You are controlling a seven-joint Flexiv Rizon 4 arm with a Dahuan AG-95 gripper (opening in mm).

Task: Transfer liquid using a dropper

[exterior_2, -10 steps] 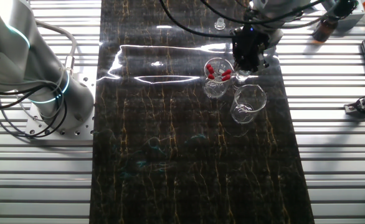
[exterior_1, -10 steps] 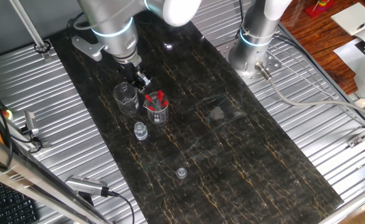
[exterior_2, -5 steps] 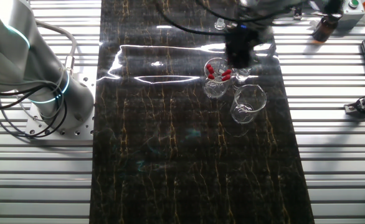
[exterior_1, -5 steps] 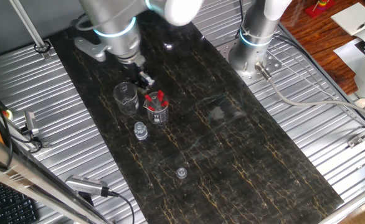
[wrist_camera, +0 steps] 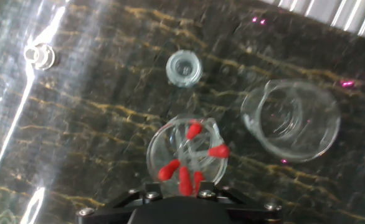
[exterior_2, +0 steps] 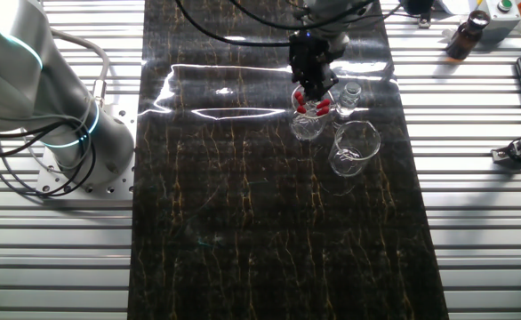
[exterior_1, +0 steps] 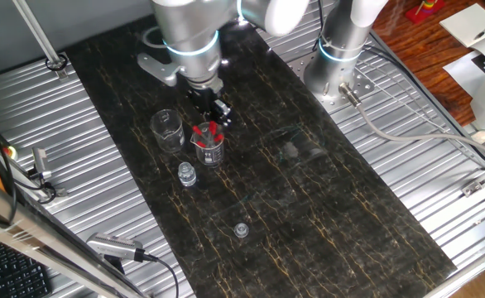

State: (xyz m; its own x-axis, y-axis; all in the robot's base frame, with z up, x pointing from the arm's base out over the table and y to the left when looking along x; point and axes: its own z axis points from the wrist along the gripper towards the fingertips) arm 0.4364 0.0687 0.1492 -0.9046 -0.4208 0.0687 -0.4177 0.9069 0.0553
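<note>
Droppers (wrist_camera: 192, 158) stood bulb-up, several alike, in a small glass beaker (exterior_1: 210, 150); none had been lifted. Over the past second the gripper (exterior_1: 218, 112) had swung from behind the empty beaker (exterior_1: 167, 129) across to hang just above the red bulbs (exterior_2: 312, 103), which I judged the line-up for a pick. Its fingers were partly spread. Left to right in the hand view lay a loose cap (wrist_camera: 38, 55), an open vial (wrist_camera: 184, 67) and the empty beaker. Crowded bulbs might hinder a clean single grasp.
</note>
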